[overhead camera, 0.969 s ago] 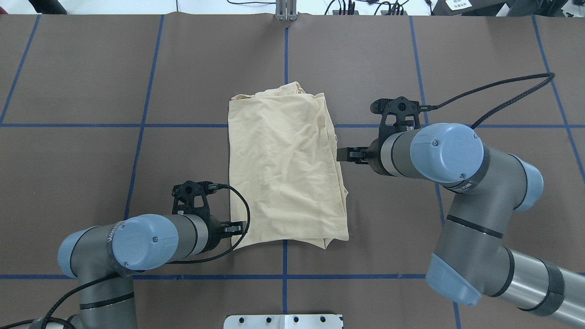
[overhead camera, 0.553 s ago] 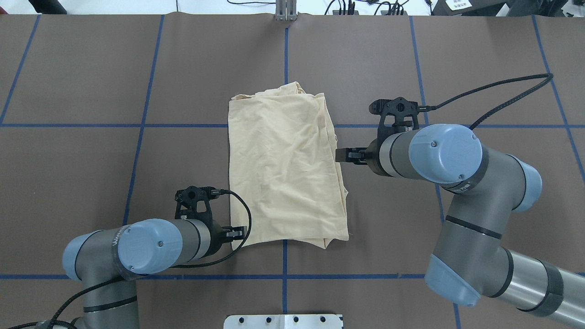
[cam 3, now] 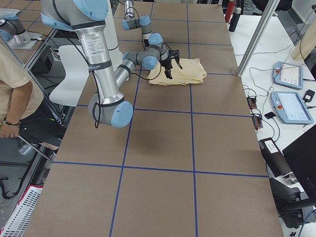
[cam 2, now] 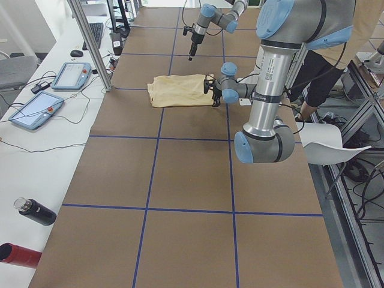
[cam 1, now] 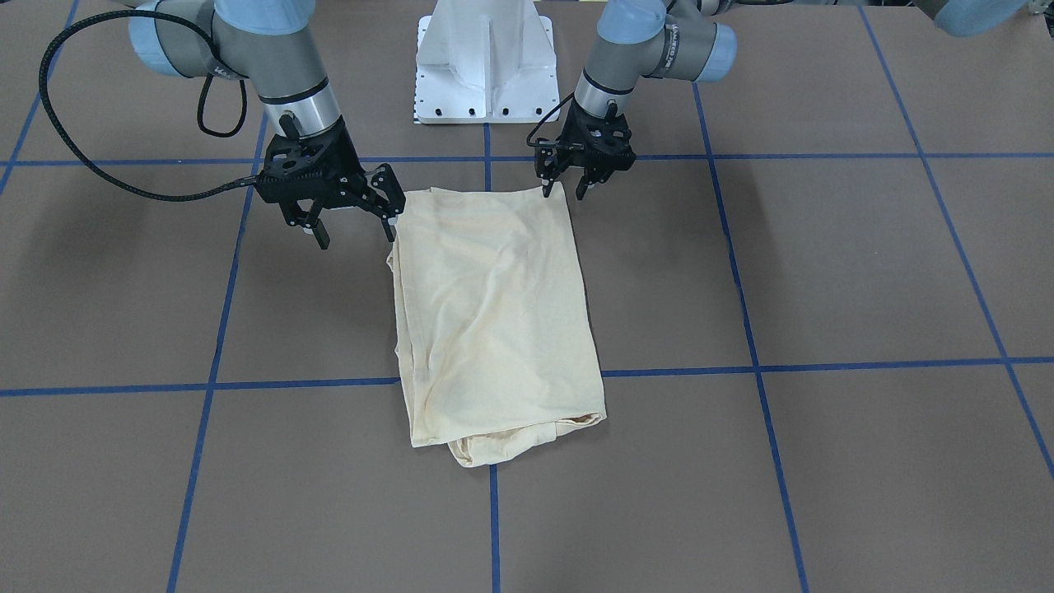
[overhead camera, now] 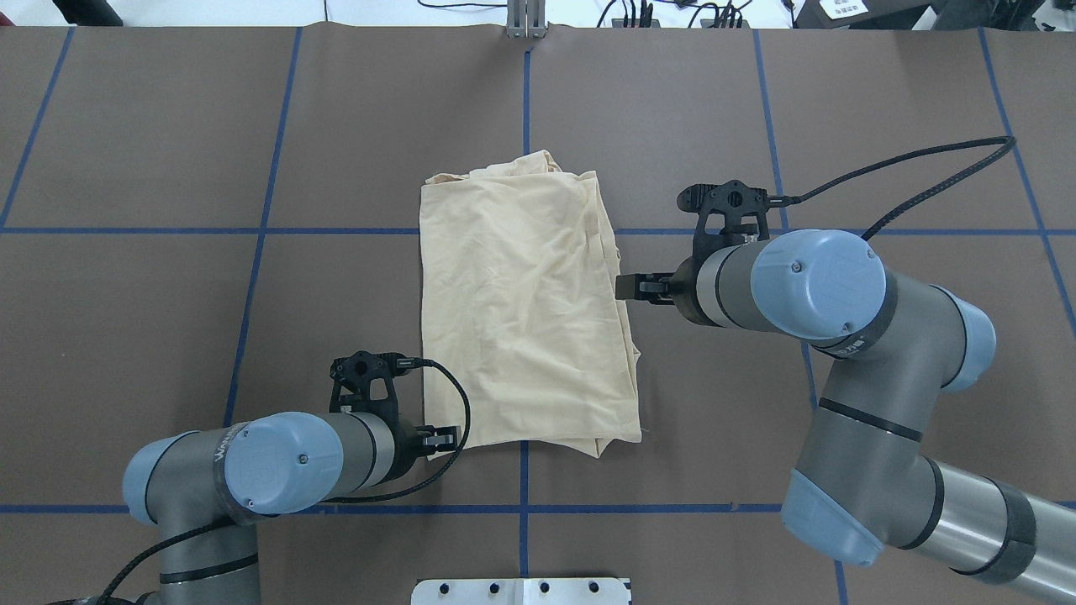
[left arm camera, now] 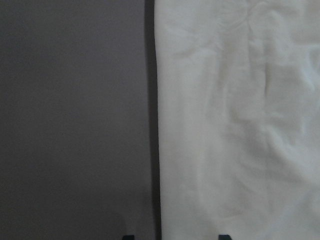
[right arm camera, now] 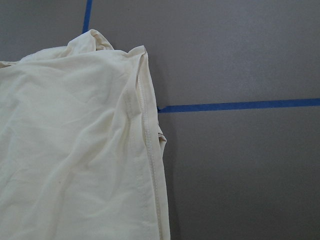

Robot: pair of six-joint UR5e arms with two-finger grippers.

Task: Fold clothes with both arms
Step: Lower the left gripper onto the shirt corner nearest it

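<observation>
The brown tabletop [overhead camera: 168,126], gridded in blue tape, has the right arm [overhead camera: 841,286] and the left arm [overhead camera: 277,462] bent low over it from the robot's edge. Between them lies the pale cream-yellow T-shirt [overhead camera: 521,311], folded into a long wrinkled rectangle around the middle of the tabletop, well away from every edge. Both end effectors are released and grasp nothing: the right end effector [cam 1: 356,236] has its fingers spread wide, one tip just beside the shirt's long side, and the left end effector [cam 1: 565,191] stands with its fingers apart over the shirt's corner nearest the robot, the fabric edge running between them.
</observation>
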